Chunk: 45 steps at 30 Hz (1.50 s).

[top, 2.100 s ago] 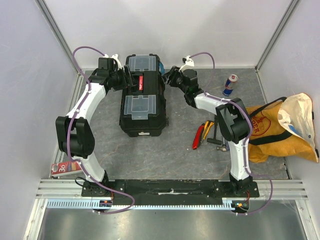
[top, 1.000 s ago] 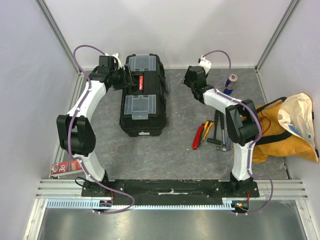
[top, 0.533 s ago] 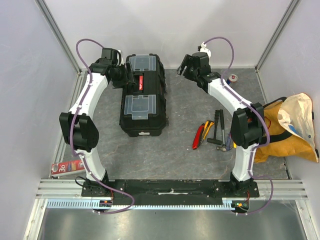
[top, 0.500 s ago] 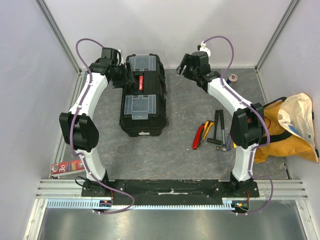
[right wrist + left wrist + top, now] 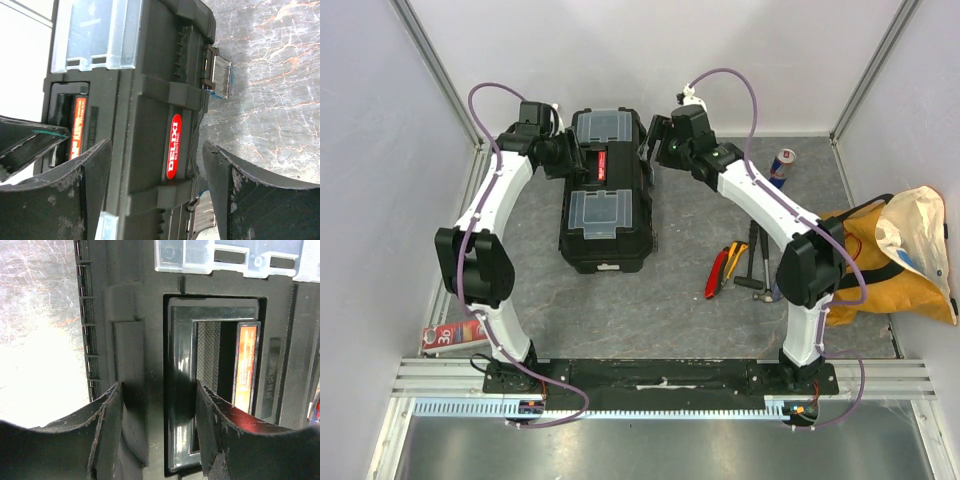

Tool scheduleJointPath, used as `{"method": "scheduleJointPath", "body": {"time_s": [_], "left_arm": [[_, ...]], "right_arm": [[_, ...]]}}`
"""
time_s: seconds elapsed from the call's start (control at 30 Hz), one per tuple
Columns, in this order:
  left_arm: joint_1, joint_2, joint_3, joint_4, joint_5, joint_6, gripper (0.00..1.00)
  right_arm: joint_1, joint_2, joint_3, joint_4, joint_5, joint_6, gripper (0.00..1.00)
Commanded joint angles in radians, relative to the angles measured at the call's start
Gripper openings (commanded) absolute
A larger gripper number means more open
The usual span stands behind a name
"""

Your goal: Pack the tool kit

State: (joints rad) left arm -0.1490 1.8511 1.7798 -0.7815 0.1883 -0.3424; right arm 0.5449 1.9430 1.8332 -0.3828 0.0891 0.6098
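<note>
Left claw (image 5: pixel 156 390) straddles the toolbox (image 5: pixel 606 238) handle (image 5: pixel 181 390) edge, grip unclear — right claw (image 5: pixel 157 150) gapes open

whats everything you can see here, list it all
toolbox: one, black with two clear lid compartments, far centre of the table
hand tools: small pile, red, yellow and black handles, on the table right of the toolbox; exact count unclear
drink can: one, blue and silver, upright, far right
fabric bag: one, yellow-orange, right edge
packet: one, red, near left edge by the left arm's base
table: one, grey marbled
left claw: one, black, on the toolbox lid beside the handle recess, astride a ridge; grip unclear
right claw: one, black, open, over the toolbox's right side
</note>
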Motion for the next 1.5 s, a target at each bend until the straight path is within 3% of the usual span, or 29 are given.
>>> {"method": "scheduleJointPath", "body": {"time_s": [0.0,0.23,0.37,0.5,0.6,0.67,1.0,1.47], "left_arm": [[-0.056,-0.048,-0.109,0.002,0.118,0.052,0.33],[-0.152,-0.134,-0.27,0.063,0.161,0.077,0.28],[-0.158,-0.179,-0.325,0.074,0.114,-0.006,0.29],[-0.158,-0.225,-0.307,0.054,0.021,-0.076,0.46],[-0.153,-0.259,-0.252,0.033,-0.047,-0.095,0.65],[-0.152,-0.288,-0.214,0.028,-0.096,-0.109,0.7],[-0.123,-0.487,-0.259,0.094,-0.268,-0.13,0.73],[-0.086,-0.541,-0.298,0.048,-0.331,-0.05,0.74]], "right_arm": [[0.01,-0.116,-0.008,-0.024,0.006,-0.01,0.79],[0.032,-0.165,-0.034,-0.042,0.011,0.004,0.8],[0.049,-0.168,-0.035,-0.05,-0.003,0.019,0.8],[0.066,-0.171,-0.031,-0.059,-0.032,0.045,0.8],[0.082,-0.171,-0.022,-0.067,-0.043,0.085,0.8],[0.098,-0.167,-0.011,-0.083,-0.025,0.122,0.8],[0.176,-0.058,0.1,-0.12,-0.026,0.169,0.79],[0.257,0.174,0.349,-0.257,0.127,0.208,0.76]]}}
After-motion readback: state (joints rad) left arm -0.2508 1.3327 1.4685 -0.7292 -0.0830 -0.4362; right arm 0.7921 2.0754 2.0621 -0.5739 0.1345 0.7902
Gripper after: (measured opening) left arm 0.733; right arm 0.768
